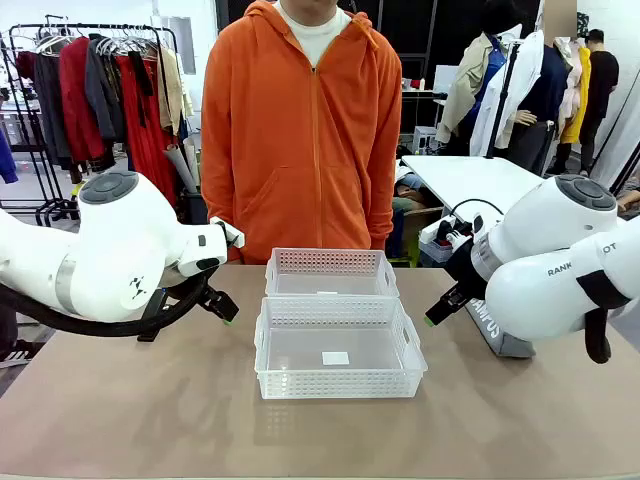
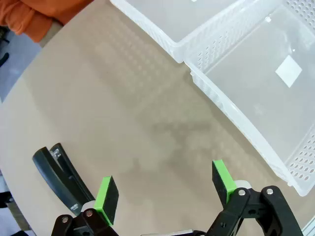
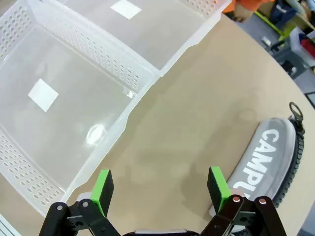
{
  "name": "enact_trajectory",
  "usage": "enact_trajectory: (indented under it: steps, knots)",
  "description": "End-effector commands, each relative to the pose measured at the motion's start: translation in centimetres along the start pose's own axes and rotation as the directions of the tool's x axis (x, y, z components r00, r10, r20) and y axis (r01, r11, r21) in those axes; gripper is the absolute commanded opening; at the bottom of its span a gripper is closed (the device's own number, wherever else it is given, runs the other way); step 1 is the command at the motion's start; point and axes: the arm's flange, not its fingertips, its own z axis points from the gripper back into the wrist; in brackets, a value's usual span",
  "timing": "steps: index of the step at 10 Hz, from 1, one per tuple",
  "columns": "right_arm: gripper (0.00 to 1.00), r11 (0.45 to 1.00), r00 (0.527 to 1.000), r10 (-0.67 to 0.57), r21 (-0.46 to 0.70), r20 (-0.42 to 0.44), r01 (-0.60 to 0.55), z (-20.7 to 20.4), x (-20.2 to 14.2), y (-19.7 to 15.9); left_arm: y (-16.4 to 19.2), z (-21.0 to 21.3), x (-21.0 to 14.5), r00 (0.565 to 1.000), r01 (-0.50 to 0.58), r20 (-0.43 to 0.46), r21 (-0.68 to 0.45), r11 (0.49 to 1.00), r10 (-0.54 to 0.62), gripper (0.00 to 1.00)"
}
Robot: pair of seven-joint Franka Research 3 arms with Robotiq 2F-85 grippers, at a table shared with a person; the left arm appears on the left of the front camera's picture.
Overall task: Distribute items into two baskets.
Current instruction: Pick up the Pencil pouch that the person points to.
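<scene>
front view shows the nearer basket (image 1: 340, 384) and the smaller farther basket (image 1: 330, 262) touching at the middle of the table (image 1: 150, 420); a small white label (image 1: 335, 358) lies on the nearer one's floor, its print too small to read; the right arm (image 1: 560, 270) bears the letters "rank"; right wrist view has the right gripper (image 3: 162, 189) above bare table, fingers wide apart, holding nothing; just beside it lies the grey pouch (image 3: 268, 152), outside the baskets, white "campu" legible, the rest hidden behind a finger; left wrist view has the left gripper (image 2: 165, 189) equally wide and empty; the black stapler (image 2: 59, 174) lies on the table beside one finger, outside the baskets
</scene>
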Motion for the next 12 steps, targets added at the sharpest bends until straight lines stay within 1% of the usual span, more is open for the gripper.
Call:
enact_trajectory:
  steps: [1,12]
  knots:
    - [1.0,1.0,1.0,0.0,0.0,0.0,0.0,0.0,0.0,0.0,0.0,0.01,0.0,1.0,0.0,0.0,0.0,1.0,0.0,1.0]
    - [1.0,1.0,1.0,0.0,0.0,0.0,0.0,0.0,0.0,0.0,0.0,0.01,0.0,1.0,0.0,0.0,0.0,1.0,0.0,1.0]
